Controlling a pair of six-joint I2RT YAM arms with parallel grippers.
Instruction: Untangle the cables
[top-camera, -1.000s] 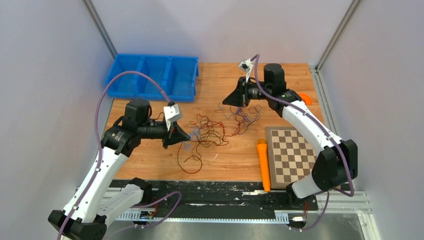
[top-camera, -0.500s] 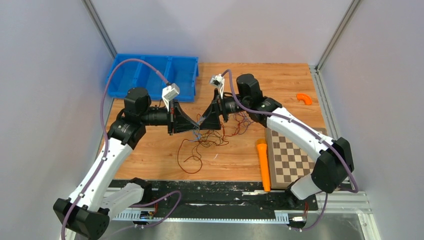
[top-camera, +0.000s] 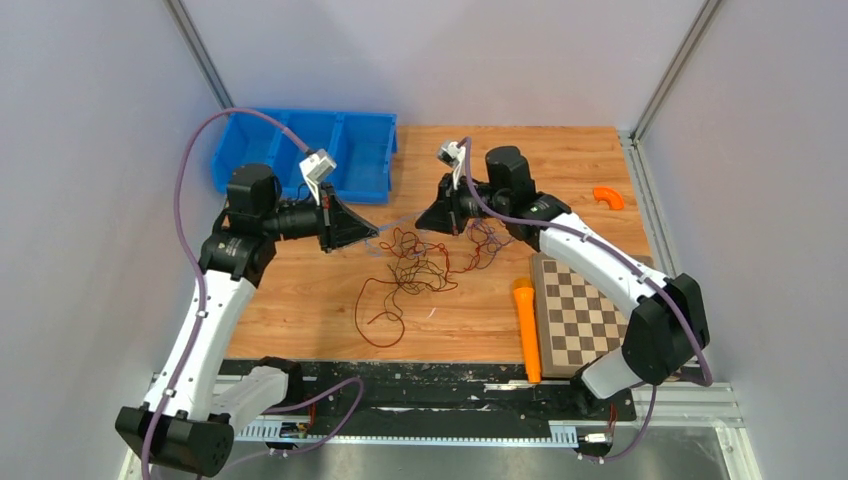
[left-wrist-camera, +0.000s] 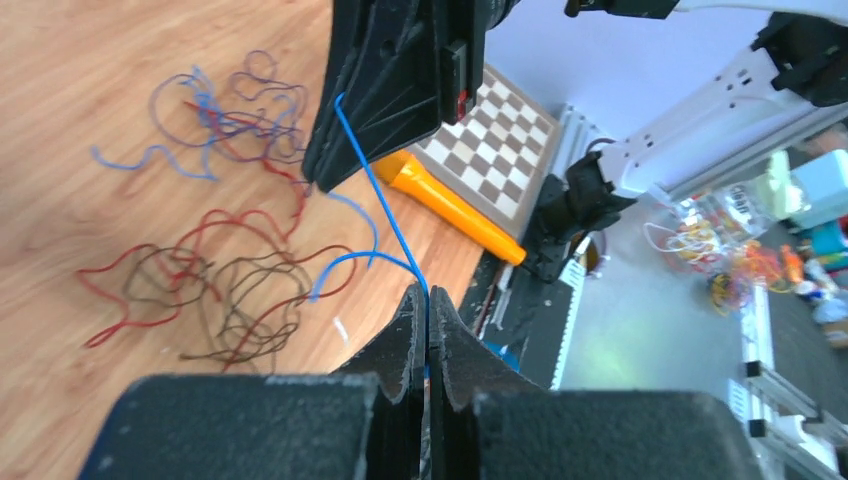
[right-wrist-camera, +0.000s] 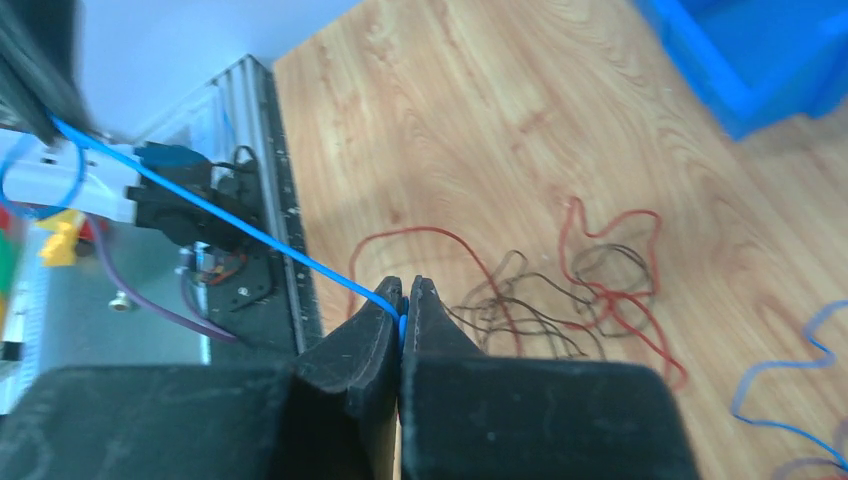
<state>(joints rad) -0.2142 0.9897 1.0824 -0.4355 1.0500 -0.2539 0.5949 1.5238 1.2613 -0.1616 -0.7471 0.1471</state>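
**Both grippers clamped on one blue wire above the tangle**

Seen from overhead, the black two-finger left gripper (top-camera: 372, 231) and the black two-finger right gripper (top-camera: 419, 223) faced each other tip to tip above the light wooden table (top-camera: 300, 300). The left one was at 9 o'clock of the small gap between them and the right one at 3 o'clock. A hair-thin blue wire (top-camera: 396, 222) ran taut across that gap.

The left wrist camera showed the left fingers (left-wrist-camera: 400, 350) pressed together, with the wire pinched at their tips. A slack blue curl trailed just beside them. In the right wrist view, the right fingers (right-wrist-camera: 440, 330) were likewise clenched on the same wire.

The other hair-thin, curly black, red and purplish cables (top-camera: 420, 265) lay tangled on the table at 6 o'clock of the gap. One red loop trailed off toward 7 o'clock.

A blue plastic bin with three compartments (top-camera: 300, 150) sat at the table's 11 o'clock corner. A brown-and-cream checkerboard (top-camera: 580, 310) lay at 4 o'clock, and an orange cone-shaped stick (top-camera: 526, 328) lay just beside its 9 o'clock edge. A small orange curved piece (top-camera: 607, 196) rested at 2 o'clock.
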